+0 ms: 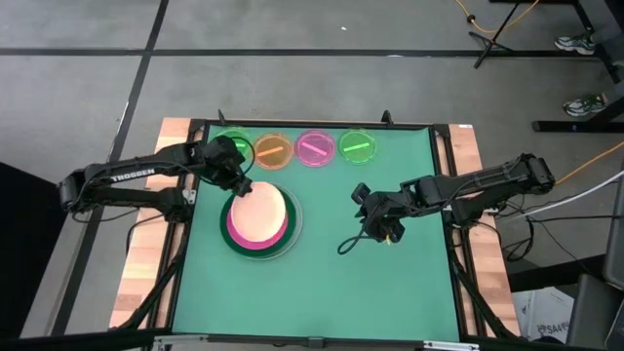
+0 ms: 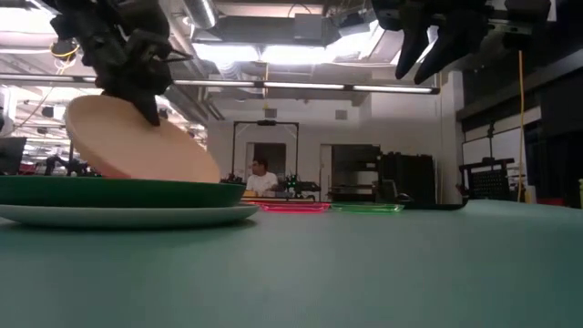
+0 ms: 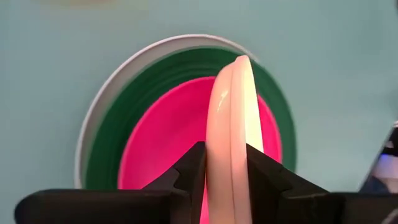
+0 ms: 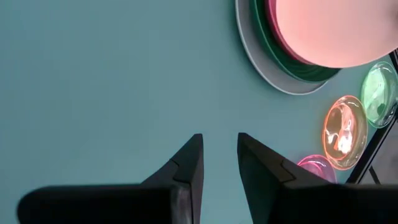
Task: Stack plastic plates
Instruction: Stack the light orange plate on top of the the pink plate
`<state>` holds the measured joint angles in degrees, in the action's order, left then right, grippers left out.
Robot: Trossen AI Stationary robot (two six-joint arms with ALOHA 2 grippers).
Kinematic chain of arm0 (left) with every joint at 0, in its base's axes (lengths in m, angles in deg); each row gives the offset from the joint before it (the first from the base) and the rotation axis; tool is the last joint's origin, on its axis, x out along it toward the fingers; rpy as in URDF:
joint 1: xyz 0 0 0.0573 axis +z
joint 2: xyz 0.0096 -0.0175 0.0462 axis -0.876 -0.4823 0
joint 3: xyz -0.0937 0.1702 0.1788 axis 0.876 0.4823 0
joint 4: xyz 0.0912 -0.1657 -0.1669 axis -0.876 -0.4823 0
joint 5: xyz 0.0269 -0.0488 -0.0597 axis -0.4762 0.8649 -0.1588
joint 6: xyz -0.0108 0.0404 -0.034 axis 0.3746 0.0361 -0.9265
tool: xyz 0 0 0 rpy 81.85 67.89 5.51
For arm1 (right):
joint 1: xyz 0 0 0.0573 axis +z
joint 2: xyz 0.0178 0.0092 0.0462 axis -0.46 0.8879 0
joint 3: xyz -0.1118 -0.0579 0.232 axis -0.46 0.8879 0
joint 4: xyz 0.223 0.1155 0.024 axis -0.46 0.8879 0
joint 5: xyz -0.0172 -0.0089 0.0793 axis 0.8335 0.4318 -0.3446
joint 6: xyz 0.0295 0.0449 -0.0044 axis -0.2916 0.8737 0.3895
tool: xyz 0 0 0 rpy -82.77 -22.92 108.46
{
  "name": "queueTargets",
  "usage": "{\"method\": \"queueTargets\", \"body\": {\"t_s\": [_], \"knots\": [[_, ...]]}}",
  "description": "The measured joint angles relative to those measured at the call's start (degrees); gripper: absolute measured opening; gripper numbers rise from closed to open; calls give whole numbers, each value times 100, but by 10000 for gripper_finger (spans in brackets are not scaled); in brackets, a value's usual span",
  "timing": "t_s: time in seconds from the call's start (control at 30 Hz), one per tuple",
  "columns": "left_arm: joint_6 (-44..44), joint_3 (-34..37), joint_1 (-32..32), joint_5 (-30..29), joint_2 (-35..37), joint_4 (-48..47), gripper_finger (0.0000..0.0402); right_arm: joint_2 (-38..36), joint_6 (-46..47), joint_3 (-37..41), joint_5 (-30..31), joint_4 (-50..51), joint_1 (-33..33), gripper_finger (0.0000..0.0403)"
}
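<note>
Three plates are already nested at the left-centre of the green mat (image 1: 390,263): the white plate (image 1: 293,237) at the bottom, the dark green plate (image 1: 234,239) on it, and the magenta plate (image 3: 168,137) inside that. A fourth, the cream plate (image 1: 259,214), is being added: it is clamped at its rim between the fingers of the left gripper (image 3: 225,177) and is held tilted over the stack, its lower edge down among the stacked plates and its gripped edge raised, as the low view shows. It is judged not yet released or lying flat. Four small translucent plates are left untouched in a row along the far edge of the mat: a green one (image 1: 232,144) partly hidden under the left arm, an orange one (image 1: 274,150), a pink one (image 1: 315,148) and another green one (image 1: 359,147). The right gripper (image 4: 219,165) is held above bare mat to the right of the stack, its fingers slightly apart and holding nothing. Roughly half of the stacking is therefore judged done, with the cream plate to be settled and the four small ones to follow.
</note>
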<state>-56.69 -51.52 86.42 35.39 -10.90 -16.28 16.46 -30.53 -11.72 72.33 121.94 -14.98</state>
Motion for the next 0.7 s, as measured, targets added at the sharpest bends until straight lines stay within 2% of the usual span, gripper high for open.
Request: {"method": "queueTargets", "body": {"t_s": [0.33, 0.7], "knots": [[-42, 0, -20, -239, -4, -225, 81, 0, 0, 0, 1, 2, 0, 88], [-42, 0, -417, -718, -9, -223, 82, 0, 1, 0, 5, 2, 0, 88]]}}
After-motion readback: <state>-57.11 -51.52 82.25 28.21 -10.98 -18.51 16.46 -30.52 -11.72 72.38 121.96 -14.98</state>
